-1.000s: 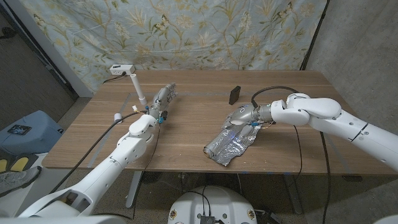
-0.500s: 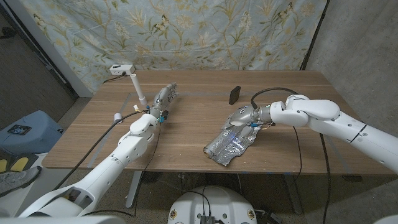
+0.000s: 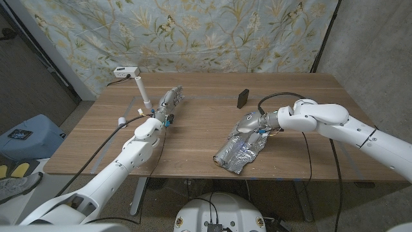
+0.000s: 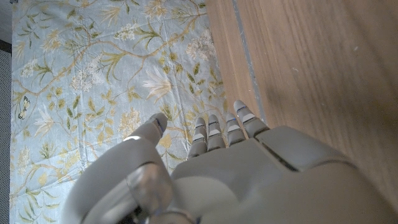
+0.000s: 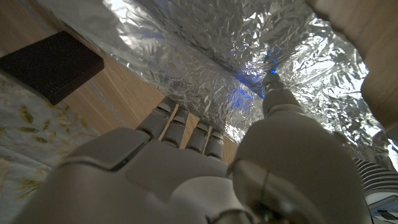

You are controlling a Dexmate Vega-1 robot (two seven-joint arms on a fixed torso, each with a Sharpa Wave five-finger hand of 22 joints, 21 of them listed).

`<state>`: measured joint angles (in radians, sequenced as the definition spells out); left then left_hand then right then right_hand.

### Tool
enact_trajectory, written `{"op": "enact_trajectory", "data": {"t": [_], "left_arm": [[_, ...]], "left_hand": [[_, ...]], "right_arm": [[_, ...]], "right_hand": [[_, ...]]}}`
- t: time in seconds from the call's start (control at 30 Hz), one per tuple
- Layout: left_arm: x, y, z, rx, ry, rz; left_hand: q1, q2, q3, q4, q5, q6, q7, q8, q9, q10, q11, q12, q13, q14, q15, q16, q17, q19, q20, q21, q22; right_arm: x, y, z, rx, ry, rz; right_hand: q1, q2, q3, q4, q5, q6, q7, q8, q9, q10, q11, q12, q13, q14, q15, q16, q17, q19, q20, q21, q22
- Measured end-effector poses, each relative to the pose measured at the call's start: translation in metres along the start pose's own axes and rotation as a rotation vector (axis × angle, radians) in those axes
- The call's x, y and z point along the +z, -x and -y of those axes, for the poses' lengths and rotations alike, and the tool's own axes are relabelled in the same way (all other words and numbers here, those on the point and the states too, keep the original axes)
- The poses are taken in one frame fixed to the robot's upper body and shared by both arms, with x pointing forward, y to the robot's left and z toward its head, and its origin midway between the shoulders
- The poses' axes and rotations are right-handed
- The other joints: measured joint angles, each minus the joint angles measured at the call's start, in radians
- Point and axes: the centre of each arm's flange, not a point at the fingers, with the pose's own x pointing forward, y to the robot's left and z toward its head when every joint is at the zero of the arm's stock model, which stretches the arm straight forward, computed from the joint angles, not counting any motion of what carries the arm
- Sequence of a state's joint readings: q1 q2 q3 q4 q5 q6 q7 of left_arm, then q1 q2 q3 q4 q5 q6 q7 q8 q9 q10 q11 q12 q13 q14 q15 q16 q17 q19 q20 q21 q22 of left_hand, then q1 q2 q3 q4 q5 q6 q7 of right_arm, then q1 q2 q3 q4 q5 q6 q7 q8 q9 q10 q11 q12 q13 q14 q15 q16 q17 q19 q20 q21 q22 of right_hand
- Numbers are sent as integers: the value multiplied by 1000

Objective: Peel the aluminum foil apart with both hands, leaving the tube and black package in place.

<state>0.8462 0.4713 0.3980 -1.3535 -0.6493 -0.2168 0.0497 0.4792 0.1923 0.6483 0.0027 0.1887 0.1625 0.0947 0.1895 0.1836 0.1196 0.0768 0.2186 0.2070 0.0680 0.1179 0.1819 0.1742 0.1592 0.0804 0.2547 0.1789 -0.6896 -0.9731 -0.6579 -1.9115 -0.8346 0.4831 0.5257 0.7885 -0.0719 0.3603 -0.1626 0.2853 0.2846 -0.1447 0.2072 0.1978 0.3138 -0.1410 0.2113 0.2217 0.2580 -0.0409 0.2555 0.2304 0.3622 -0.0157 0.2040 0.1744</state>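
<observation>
The crumpled aluminum foil lies near the table's front edge, right of the middle. My right hand is at its far edge. In the right wrist view the thumb presses on top of the foil while the fingers lie beside its edge, and the hand is still part open. The black package lies beyond the foil, apart from it. A white tube is at the far left of the table. My left hand hovers beside the tube with its fingers stretched out and holds nothing.
A white box sits at the table's far left corner. A black cable loops over the table behind my right wrist. A small white piece lies near the table's left edge. A flowered cloth hangs behind.
My right hand has drawn slightly left and nearer, and the foil's near end has shifted a little to the right with it. The left hand has stayed put.
</observation>
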Motion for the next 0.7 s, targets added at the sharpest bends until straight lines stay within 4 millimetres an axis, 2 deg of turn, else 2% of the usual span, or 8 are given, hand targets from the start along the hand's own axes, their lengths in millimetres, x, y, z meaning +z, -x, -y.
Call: {"op": "enact_trajectory", "data": {"t": [0.33,0.7], "left_arm": [[0,1,2,3,2,4],[1,2,5,2,5,12]], "left_hand": [[0,0,0,0,0,0,0,0,0,4,4,0,0,0,0,0,0,0,0,0,0],[0,0,0,0,0,0,0,0,0,4,4,0,0,0,0,0,0,4,4,-7,0]], "right_arm": [[5,1,-3,3,6,11],[7,3,-2,-4,8,12]], "right_hand": [[8,0,3,-3,0,11,0,5,0,12,1,8,4,16,2,4,0,11,-8,0,0],[8,0,7,1,0,11,0,5,0,23,5,11,9,21,2,4,0,22,3,0,0]]}}
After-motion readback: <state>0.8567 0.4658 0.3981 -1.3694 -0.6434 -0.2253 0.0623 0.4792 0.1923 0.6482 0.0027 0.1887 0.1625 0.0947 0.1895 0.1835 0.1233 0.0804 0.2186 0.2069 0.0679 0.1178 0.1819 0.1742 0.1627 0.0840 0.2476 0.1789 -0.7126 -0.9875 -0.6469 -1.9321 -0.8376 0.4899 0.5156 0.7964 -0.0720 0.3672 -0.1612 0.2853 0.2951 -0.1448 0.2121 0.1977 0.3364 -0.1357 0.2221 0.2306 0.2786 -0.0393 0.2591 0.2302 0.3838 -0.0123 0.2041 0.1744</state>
